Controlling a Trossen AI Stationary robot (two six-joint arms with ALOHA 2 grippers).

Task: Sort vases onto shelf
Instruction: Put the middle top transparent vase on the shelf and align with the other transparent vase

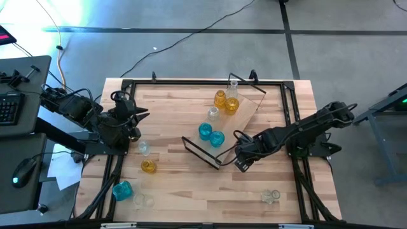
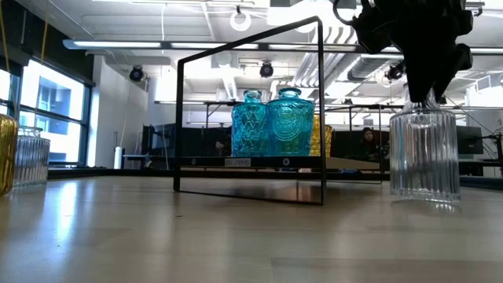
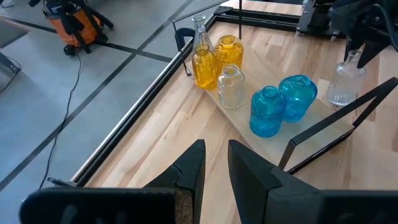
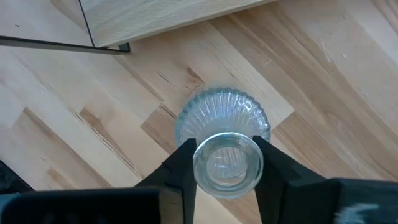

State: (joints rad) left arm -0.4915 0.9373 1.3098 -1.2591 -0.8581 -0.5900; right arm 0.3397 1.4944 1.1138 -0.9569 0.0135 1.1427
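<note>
The shelf (image 1: 247, 109) lies slantwise on the table, a light board with black wire frames (image 2: 321, 110) at its ends. Two amber vases (image 1: 226, 102), two clear ones (image 1: 213, 113) and two teal ones (image 1: 211, 134) stand on it. My right gripper (image 1: 240, 164) is just off the shelf's near end, shut on a clear ribbed vase (image 2: 424, 153). My left gripper (image 1: 135, 117) waits near the table's left edge, holding nothing; its fingers (image 3: 189, 174) stand a narrow gap apart. More vases stand loose on the table: clear (image 1: 144, 147), amber (image 1: 148, 166), teal (image 1: 121, 189). My right gripper (image 4: 227, 155) pinches the clear ribbed vase by its neck, just under the round mouth (image 4: 227, 163), one finger (image 4: 182, 168) on each side. The fingers come from above, pointing down. The vase stays upright below them; whether its base (image 2: 424, 196) touches the tabletop I cannot tell.
Two more clear vases are near the table's near edge (image 1: 143, 200) (image 1: 270, 196). Black rails (image 1: 291, 114) run along the table's sides. The shelf's near wire frame (image 1: 202, 152) is close beside the right gripper. A keyboard and mouse lie off the table at left.
</note>
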